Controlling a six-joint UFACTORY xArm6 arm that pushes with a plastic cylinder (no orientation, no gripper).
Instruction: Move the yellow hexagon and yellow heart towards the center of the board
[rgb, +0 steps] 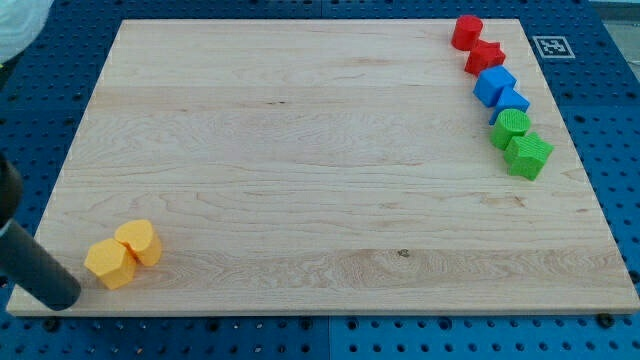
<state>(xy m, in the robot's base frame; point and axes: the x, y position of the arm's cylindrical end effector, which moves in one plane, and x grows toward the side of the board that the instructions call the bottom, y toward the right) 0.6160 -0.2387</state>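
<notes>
Sitting at the lower left of the frame, the rod's tip (62, 299) rests on the wooden table (320, 200) close to its bottom-left corner, just left of the two yellow blocks and apart from them by a narrow strip of bare wood. This arm carries no jaws at all, so nothing is gripped or clamped; the rod touches neither block.

Just right of the tip lies the yellow hexagon (107, 264), and pressed against its upper right side is the yellow heart (138, 242). Both are in the lower-left part of the frame, well away from the middle of the table. They look like small, rigid, light plastic pieces with flat bases, so they should slide readily on the smooth wood and may spin or part from each other if struck off-centre. There is no taking hold here, only pushing: the best contact is probably the hexagon's lower-left face, so that the shove runs through both pieces up and to the right toward the centre.

Far across at the upper right of the frame, a line of other blocks runs down the table's right side: a red cylinder (466, 32), a red star-like block (485, 56), two blue blocks (494, 86) (512, 103), then two green blocks (511, 127) (528, 156). All sit well apart from the yellow pair.
</notes>
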